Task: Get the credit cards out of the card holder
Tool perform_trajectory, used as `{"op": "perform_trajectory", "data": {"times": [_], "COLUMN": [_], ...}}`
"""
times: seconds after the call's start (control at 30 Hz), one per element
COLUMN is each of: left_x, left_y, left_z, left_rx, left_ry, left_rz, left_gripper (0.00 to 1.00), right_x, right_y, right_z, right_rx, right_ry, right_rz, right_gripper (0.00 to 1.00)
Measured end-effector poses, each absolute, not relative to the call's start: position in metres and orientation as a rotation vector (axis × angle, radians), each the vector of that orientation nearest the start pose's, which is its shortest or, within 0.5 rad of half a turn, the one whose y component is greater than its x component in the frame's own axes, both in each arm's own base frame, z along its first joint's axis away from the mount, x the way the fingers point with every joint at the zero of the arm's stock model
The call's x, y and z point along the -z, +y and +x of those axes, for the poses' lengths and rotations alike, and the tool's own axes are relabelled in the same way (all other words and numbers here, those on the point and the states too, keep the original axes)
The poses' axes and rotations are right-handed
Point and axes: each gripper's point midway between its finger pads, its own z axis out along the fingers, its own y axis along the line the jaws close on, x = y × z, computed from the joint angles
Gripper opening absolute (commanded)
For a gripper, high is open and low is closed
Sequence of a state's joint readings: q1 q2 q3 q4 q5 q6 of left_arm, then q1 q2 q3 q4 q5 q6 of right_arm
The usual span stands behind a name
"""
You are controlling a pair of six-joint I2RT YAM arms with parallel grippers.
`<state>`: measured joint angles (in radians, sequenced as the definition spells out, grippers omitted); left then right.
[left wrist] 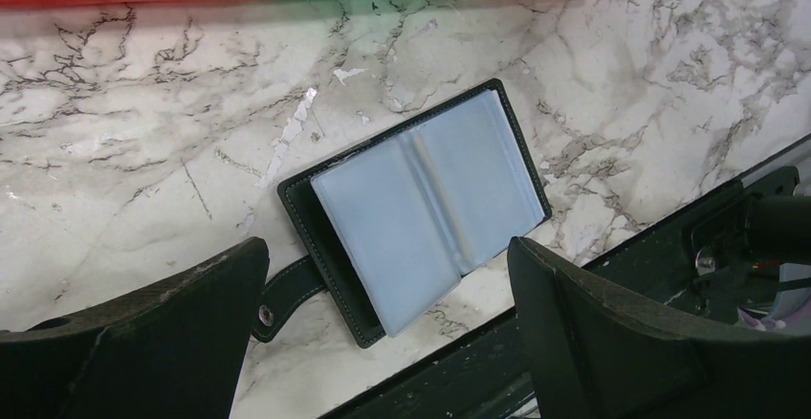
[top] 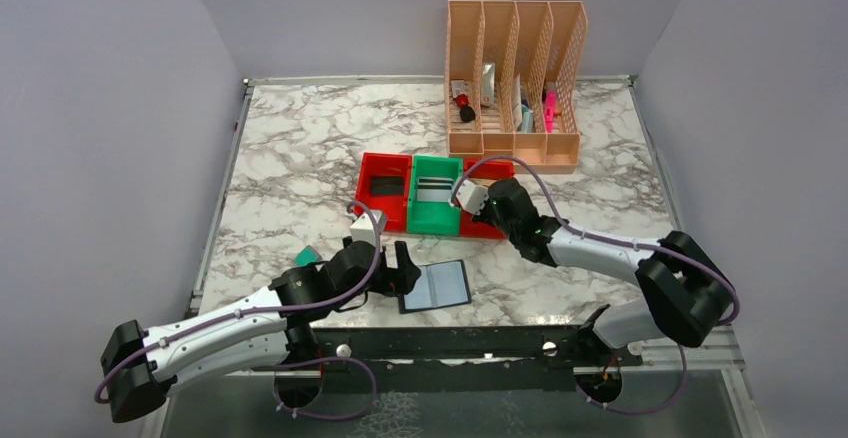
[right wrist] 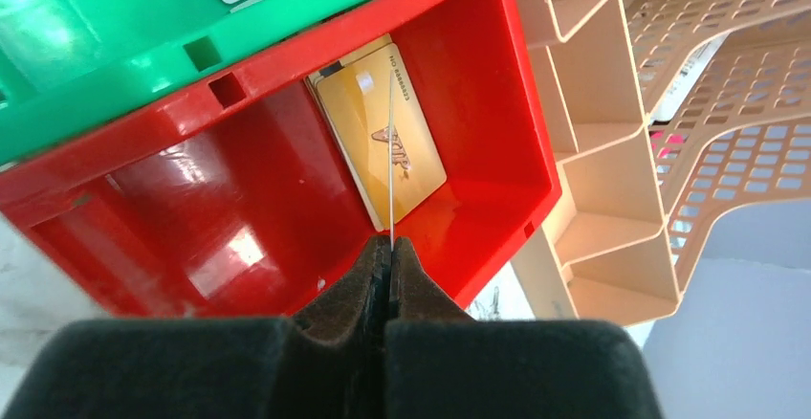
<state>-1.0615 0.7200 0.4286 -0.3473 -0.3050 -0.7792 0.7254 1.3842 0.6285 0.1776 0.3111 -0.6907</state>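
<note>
The black card holder (top: pixel 436 285) lies open on the marble table near the front edge, blue-grey pockets up. In the left wrist view the card holder (left wrist: pixel 421 209) shows its strap tab (left wrist: pixel 282 295) at the lower left. My left gripper (top: pixel 397 270) is open just left of it and holds nothing; its two fingers straddle the holder in the wrist view (left wrist: pixel 387 252). My right gripper (top: pixel 468 196) hangs over the right red bin (right wrist: pixel 239 209) and is shut on a thin card seen edge-on (right wrist: pixel 391 151). A gold card (right wrist: pixel 421 165) lies in that bin.
A green bin (top: pixel 436 193) with a white card stands between two red bins; the left red bin (top: pixel 385 190) holds a dark card. A peach desk organizer (top: pixel 515 78) with small items stands behind them. A teal object (top: pixel 306 256) lies by the left arm.
</note>
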Motion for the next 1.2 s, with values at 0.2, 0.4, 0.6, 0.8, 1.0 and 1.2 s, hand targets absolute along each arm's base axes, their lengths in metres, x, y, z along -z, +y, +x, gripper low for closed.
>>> {"op": "perform_trajectory", "data": {"times": [0.2, 0.4, 0.6, 0.8, 1.0, 1.2], "left_x": [-0.105, -0.099, -0.096, -0.099, -0.102, -0.102], "left_y": [-0.211, -0.205, -0.203, -0.203, -0.203, -0.203], "left_z": [0.146, 0.144, 0.143, 0.143, 0.143, 0.143], "left_rx": [0.698, 0.662, 0.646, 0.654, 0.665, 0.665], "left_ry": [2.249, 2.268, 2.276, 2.267, 2.258, 2.257], "left_rz": [0.154, 0.182, 0.198, 0.196, 0.192, 0.191], "left_gripper": [0.99, 0.99, 0.99, 0.99, 0.99, 0.99], "right_x": [-0.078, -0.078, -0.08, -0.066, -0.063, -0.061], "right_y": [0.188, 0.192, 0.196, 0.192, 0.189, 0.188], "right_z": [0.341, 0.354, 0.363, 0.366, 0.367, 0.366], "right_rx": [0.41, 0.458, 0.482, 0.494, 0.498, 0.488], "right_ry": [1.676, 1.618, 1.588, 1.613, 1.628, 1.646], "right_rz": [-1.365, -1.404, -1.412, -1.442, -1.437, -1.425], "right_gripper": [0.01, 0.02, 0.1, 0.12, 0.22, 0.28]}}
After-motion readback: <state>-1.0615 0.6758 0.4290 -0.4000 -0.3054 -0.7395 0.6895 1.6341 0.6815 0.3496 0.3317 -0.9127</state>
